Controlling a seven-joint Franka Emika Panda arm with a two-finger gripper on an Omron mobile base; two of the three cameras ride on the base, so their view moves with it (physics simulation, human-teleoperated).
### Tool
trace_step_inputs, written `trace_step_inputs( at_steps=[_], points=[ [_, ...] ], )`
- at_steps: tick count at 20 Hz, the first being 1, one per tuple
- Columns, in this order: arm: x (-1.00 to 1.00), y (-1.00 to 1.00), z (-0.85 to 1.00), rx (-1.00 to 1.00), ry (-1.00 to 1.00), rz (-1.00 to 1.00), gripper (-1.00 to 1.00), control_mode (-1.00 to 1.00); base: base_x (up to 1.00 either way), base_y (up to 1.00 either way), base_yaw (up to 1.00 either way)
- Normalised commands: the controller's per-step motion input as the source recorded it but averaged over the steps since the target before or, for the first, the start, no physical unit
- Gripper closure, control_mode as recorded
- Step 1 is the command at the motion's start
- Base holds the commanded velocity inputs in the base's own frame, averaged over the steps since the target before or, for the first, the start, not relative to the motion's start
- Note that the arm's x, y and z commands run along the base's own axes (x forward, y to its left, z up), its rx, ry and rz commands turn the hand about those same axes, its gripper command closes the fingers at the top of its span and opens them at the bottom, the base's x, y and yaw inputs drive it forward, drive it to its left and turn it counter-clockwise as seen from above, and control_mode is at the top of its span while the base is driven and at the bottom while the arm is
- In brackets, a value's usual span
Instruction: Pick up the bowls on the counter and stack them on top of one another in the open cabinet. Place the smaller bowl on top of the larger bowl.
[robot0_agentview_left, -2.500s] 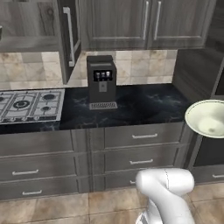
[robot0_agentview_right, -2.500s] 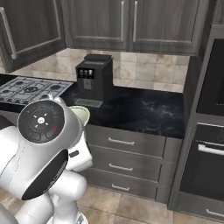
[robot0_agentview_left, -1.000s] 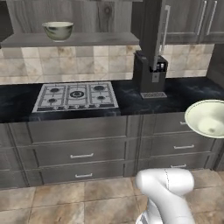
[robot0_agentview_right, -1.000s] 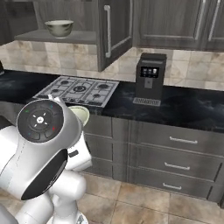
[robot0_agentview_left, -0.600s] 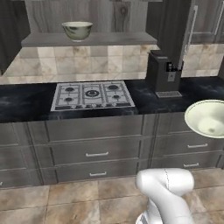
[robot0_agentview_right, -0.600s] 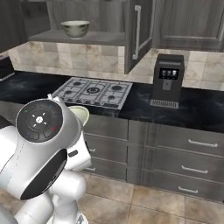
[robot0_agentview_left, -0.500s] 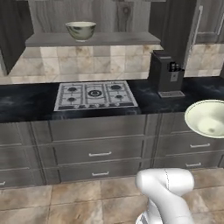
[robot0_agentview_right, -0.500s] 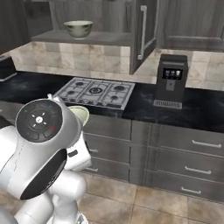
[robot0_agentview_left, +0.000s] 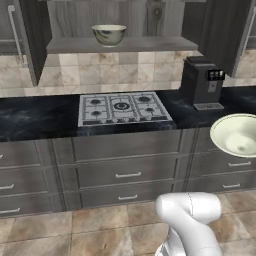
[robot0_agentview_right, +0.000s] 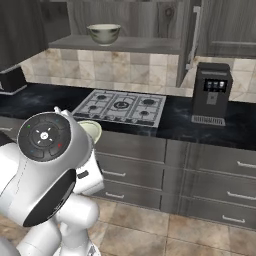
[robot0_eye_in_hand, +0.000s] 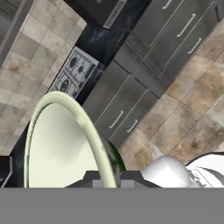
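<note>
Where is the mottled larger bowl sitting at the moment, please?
In both base views the larger bowl sits upright on the shelf of the open cabinet, above the gas hob.

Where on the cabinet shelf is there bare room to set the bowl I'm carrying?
The open cabinet shelf is bare right of the mottled bowl up to the open door, with a shorter bare strip on its left. The counter left of the hob is bare; the coffee machine crowds the right.
</note>
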Motion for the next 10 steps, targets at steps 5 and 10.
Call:
trace_step_inputs(
  at_steps=[5,10],
  points=[
    [0.00,0.00,0.00,0.00,0.00,0.00,1.00,1.00,0.06,0.17,-0.19],
    [0.00,0.00,0.00,0.00,0.00,0.00,1.00,1.00,0.16,0.16,-0.19]
  ],
)
